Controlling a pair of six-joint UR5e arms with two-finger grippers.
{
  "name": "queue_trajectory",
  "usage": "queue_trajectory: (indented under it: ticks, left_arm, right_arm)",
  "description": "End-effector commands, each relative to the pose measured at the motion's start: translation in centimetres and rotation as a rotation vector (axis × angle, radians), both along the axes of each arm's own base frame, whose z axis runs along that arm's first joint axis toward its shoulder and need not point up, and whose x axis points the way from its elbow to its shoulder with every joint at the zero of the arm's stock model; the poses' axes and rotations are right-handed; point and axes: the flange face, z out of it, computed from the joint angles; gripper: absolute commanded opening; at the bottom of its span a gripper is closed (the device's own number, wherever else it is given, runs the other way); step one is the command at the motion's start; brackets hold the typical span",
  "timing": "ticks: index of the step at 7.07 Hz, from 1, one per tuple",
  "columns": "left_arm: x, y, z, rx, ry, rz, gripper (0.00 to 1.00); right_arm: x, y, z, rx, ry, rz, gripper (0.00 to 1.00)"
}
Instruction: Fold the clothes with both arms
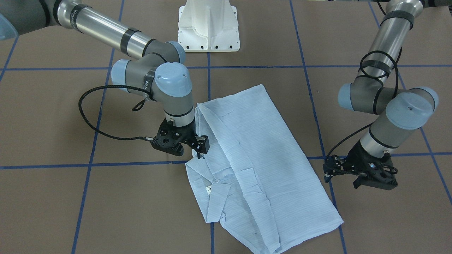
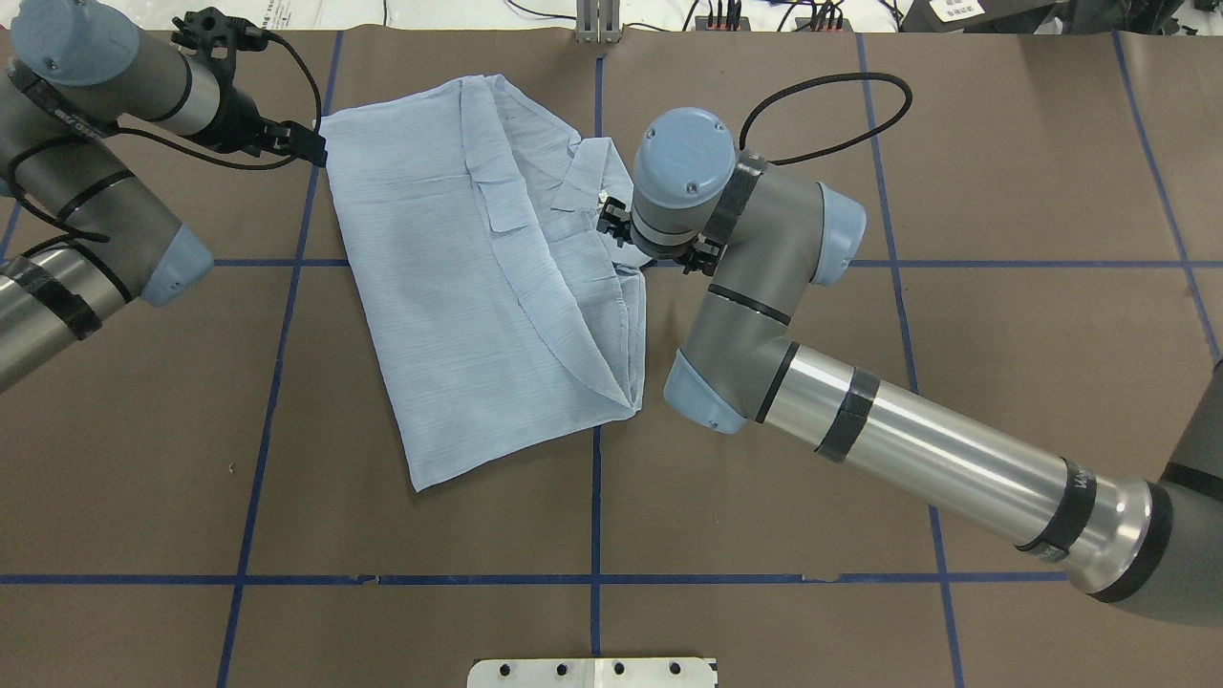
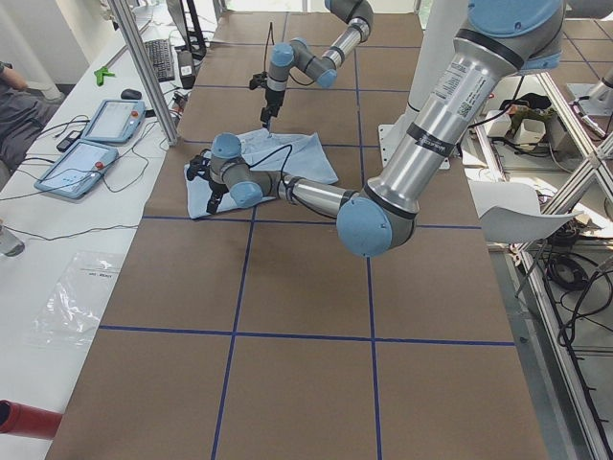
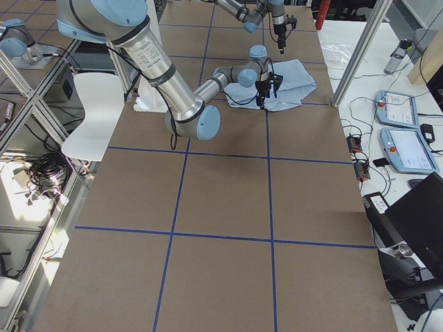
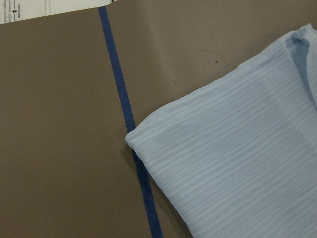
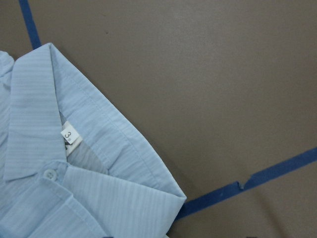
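Observation:
The pale blue shirt (image 1: 254, 151) lies partly folded on the brown table, with its collar (image 1: 215, 187) toward the far side from the robot. My right gripper (image 1: 200, 148) hovers at the shirt's edge beside the collar (image 6: 29, 124); its jaws are open and empty. My left gripper (image 1: 327, 172) stands just off the opposite edge, apart from the cloth, and looks open and empty. From overhead, the left gripper (image 2: 313, 148) is at the shirt's (image 2: 478, 287) far left corner and the right gripper (image 2: 611, 222) is by the collar. The left wrist view shows that corner (image 5: 136, 136) lying flat.
Blue tape lines (image 1: 88, 164) grid the table. The white pedestal (image 1: 208, 28) stands at the robot's side. A side bench holds teach pendants (image 3: 96, 144), and a person's arm (image 3: 11, 101) shows at its edge. A white chair (image 4: 90, 117) stands beside the table.

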Motion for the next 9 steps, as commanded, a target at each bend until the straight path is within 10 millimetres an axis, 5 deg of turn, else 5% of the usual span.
queue_trajectory:
  ticks: [1, 3, 5, 9]
  left_arm:
    - [0.0, 0.2, 0.4, -0.008, -0.001, -0.001, 1.00]
    - [0.0, 0.3, 0.5, -0.008, -0.002, 0.000, 1.00]
    - [-0.1, 0.3, 0.3, -0.011, 0.003, -0.007, 1.00]
    - [-0.1, 0.3, -0.2, -0.005, 0.007, -0.007, 1.00]
  right_arm:
    - [-1.7, 0.5, 0.0, 0.027, 0.031, 0.044, 0.81]
    - [-2.3, -0.3, 0.9, 0.072, 0.010, 0.068, 0.81]
    - [-2.6, -0.7, 1.0, 0.078, 0.018, 0.075, 0.69]
    - [-3.4, -0.5, 1.4, 0.074, 0.033, 0.063, 0.13]
